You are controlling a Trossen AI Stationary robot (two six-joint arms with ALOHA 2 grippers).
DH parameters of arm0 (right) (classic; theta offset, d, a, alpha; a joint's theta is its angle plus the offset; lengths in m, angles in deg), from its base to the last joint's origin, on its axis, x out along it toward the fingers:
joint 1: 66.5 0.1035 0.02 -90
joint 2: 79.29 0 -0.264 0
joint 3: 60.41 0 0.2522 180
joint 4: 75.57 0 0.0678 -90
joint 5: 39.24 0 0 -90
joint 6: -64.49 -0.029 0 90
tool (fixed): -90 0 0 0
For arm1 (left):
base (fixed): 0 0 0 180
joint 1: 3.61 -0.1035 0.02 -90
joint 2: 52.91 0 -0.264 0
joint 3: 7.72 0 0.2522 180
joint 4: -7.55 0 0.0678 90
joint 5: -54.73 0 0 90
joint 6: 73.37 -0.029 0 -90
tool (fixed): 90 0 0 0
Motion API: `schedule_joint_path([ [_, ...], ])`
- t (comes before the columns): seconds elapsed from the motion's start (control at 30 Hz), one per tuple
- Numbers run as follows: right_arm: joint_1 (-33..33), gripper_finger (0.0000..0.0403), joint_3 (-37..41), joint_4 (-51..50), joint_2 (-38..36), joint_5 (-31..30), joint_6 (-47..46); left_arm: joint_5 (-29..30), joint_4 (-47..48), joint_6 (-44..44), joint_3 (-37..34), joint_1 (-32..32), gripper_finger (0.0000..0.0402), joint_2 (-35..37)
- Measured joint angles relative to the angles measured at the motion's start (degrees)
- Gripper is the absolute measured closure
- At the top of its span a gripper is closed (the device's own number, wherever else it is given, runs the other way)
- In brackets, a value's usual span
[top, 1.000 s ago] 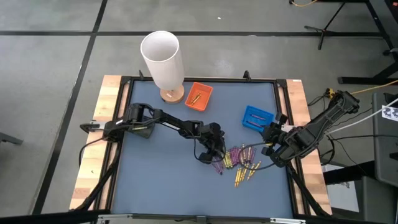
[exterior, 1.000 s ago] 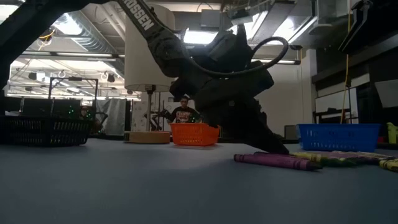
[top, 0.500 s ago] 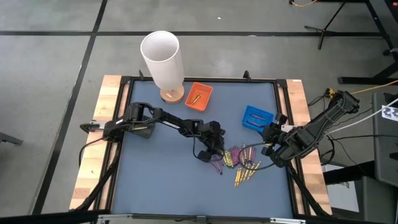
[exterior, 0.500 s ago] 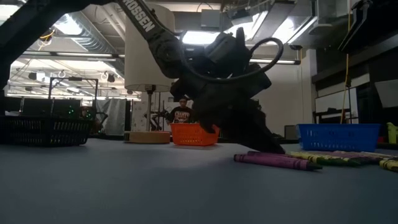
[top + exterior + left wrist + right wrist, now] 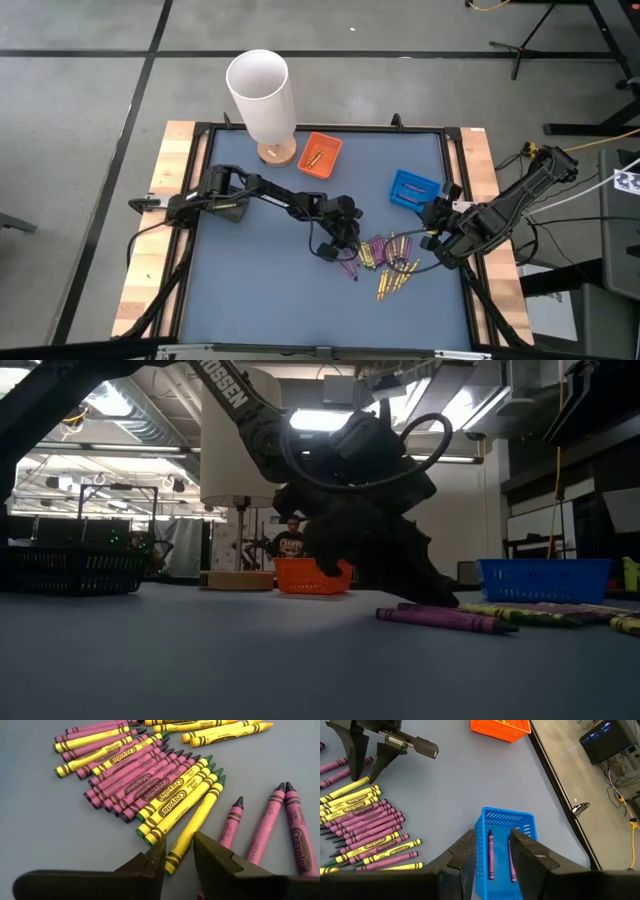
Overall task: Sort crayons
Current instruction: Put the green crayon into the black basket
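A pile of yellow and purple crayons [image 5: 385, 255] lies flat on the blue-grey mat, right of centre, and fills the left wrist view [image 5: 145, 775]. My left gripper [image 5: 179, 851] is low at the pile's left edge [image 5: 350, 250], slanting down. It is open, with one finger on each side of the near end of a yellow crayon [image 5: 192, 827]. My right gripper [image 5: 493, 842] hangs open and empty above the blue tray [image 5: 507, 813], which holds two purple crayons [image 5: 490, 855]. The orange tray [image 5: 320, 155] holds yellow crayons. My left gripper has its two fingers astride the near end of the yellow crayon [image 5: 172, 862], coming from the table's left and slanting down, roughly along the crayon. The crayon lies flat on the mat. I cannot tell whether either finger touches it.
A tall white cylinder [image 5: 262, 95] on a wooden foot stands at the far left of the mat. Three loose purple crayons [image 5: 270, 827] lie beside my left gripper. In the low view a black basket [image 5: 70, 570] and a person [image 5: 293, 542] show beyond the table.
My left gripper has stayed at the pile's edge and rolled a little about its own pointing line; the cable loop on it has swung with it. The crayons have not moved.
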Motion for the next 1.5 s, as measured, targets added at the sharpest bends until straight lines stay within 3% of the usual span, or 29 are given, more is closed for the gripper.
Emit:
schedule_joint_path([
  [0.13,0.00,0.0284,0.00,0.00,0.00,0.01,0.00,-0.07,1.28,1.42,0.09,-0.29,0.0319,0.06],
  [0.37,-0.01,0.0284,0.00,0.00,0.00,0.00,0.00,0.37,1.87,11.52,0.00,-0.98,0.0319,0.09],
  [1.17,0.00,0.0284,-0.02,0.03,0.00,0.01,0.00,0.43,1.71,11.36,-0.08,-0.65,0.0321,0.00],
  [1.5,-0.02,0.0284,-0.02,0.04,0.00,0.00,0.00,0.66,1.56,11.34,-0.09,-0.67,0.0373,-0.04],
])
